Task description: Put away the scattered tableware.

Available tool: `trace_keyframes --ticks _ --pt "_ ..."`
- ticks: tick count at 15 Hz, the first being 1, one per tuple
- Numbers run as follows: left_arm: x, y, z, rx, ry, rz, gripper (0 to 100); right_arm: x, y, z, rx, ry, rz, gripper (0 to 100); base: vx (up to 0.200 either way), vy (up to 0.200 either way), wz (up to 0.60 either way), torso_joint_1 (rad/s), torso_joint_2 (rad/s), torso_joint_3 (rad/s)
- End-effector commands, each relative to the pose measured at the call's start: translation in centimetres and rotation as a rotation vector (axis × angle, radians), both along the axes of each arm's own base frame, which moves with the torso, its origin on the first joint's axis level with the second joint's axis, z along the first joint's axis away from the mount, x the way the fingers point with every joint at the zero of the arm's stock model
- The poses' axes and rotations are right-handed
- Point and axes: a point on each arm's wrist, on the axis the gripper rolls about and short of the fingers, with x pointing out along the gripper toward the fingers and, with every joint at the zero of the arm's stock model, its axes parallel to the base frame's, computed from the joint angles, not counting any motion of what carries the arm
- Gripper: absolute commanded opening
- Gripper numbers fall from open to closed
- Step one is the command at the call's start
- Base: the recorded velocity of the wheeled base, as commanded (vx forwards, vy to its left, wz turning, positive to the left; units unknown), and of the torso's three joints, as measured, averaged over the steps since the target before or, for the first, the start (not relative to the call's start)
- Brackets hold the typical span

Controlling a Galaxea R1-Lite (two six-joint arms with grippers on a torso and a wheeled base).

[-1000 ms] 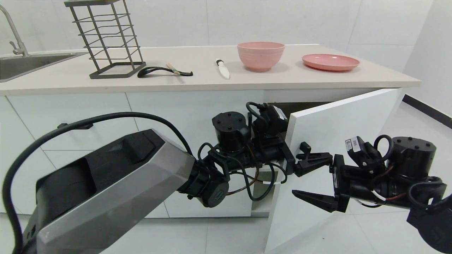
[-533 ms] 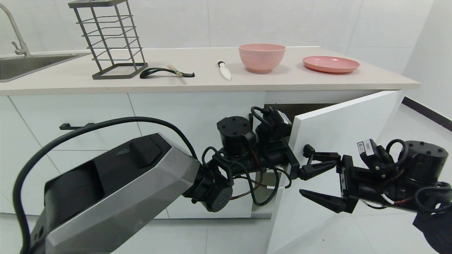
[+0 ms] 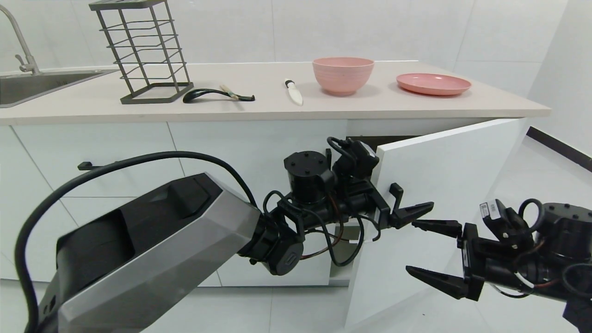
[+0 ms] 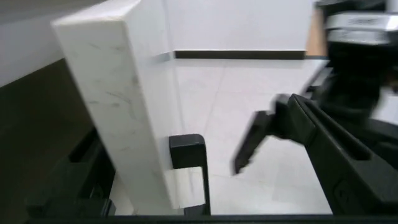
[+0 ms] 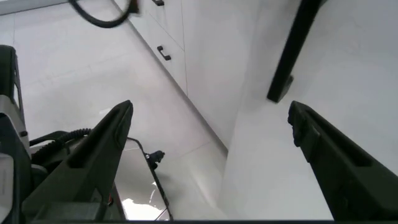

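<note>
On the counter stand a pink bowl (image 3: 342, 75) and a pink plate (image 3: 433, 83). Further left lie a white knife (image 3: 292, 91) and a black ladle (image 3: 210, 95) with a wooden utensil (image 3: 229, 91) across it. Below, the white cabinet door (image 3: 453, 171) stands partly open. My left gripper (image 3: 418, 202) is open astride the door's free edge (image 4: 118, 112), beside the black handle (image 4: 189, 168); one finger (image 3: 411, 211) is in front of the door, the other behind it. My right gripper (image 3: 411, 246) hangs open and empty in front of the door, lower down.
A tall wire rack (image 3: 143, 51) stands on the counter's left part, next to a sink (image 3: 37, 85) with a tap. White drawer fronts (image 3: 92, 162) run under the counter. White tiled floor (image 3: 532, 152) stretches to the right of the open door.
The view shifted a little at first. The door's free edge then moved slightly left with my left gripper. My right gripper dropped lower and to the right, away from the left one.
</note>
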Motion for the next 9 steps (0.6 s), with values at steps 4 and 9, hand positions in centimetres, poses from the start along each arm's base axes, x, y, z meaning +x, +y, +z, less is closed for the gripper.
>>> trace_keyframes --ticks 4,9 --pt "0.3 0.1 0.4 -0.006 0.052 0.134 100 -6.1 -0.9 4.0 0.009 -0.169 -0.015 100 0.0 0.0 0.0 0.0 0.0 0.0" --pt "-0.7 -0.4 -0.3 -0.001 0.105 0.14 100 -10.4 -2.3 8.5 0.031 -0.476 -0.094 100 0.0 0.0 0.0 0.0 0.0 0.0"
